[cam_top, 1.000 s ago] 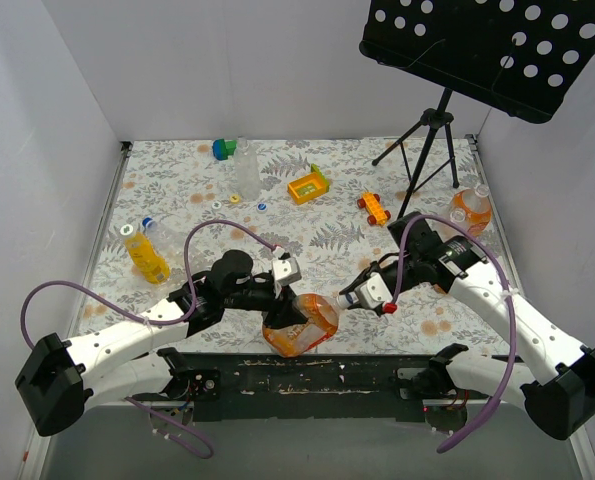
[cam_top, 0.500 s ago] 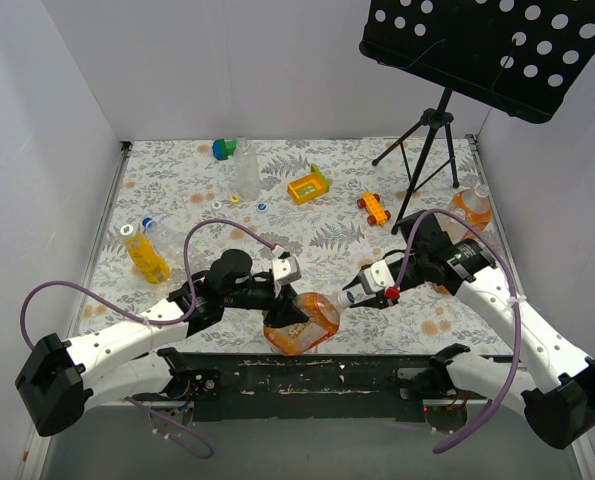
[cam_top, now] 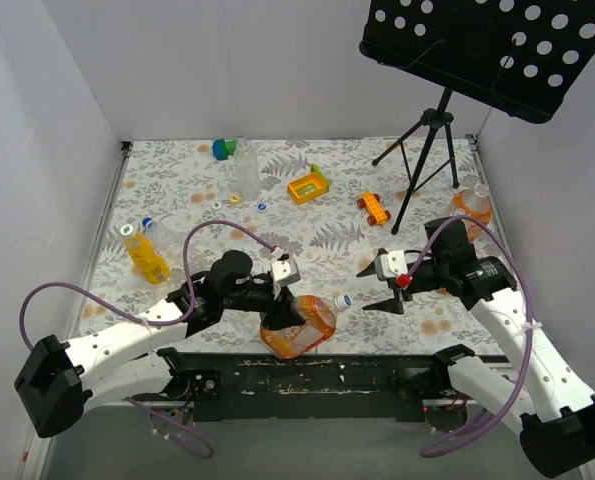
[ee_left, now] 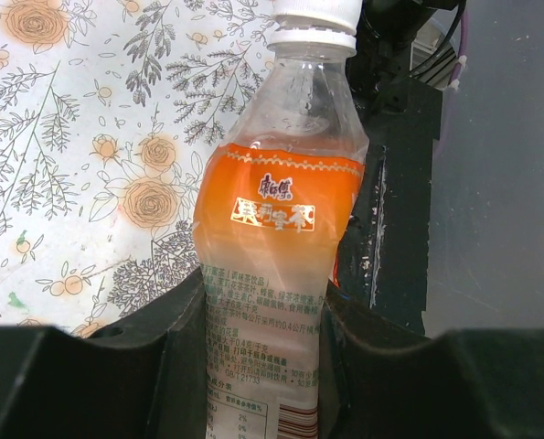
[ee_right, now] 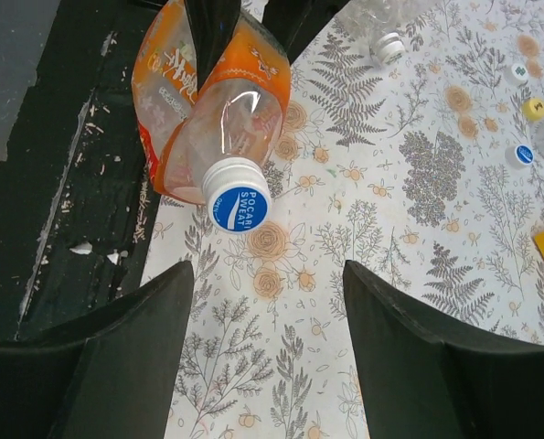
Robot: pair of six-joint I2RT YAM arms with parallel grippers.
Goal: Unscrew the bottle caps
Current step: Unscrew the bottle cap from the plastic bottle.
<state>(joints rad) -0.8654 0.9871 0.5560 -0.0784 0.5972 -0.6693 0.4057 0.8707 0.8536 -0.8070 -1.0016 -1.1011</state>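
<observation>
Two black fingers of the left gripper pinch the orange-labelled bottle around its lower body; you will see the plastic pressed against both pads, with the neck pointing straight away from them. The white-and-blue cap is seated on that neck, at the end of the bottle farthest from the left fingers. Check the right gripper next: its fingers are spread wide and grip nothing. The cap lies just ahead of the gap between the two right fingertips, apart from both. From above, the bottle is tilted, with its cap end aimed at the right gripper. Beyond the right fingers, a loose blue cap and a loose yellow cap lie on the floral table cover, well apart from the fingertips and from the held bottle.
</observation>
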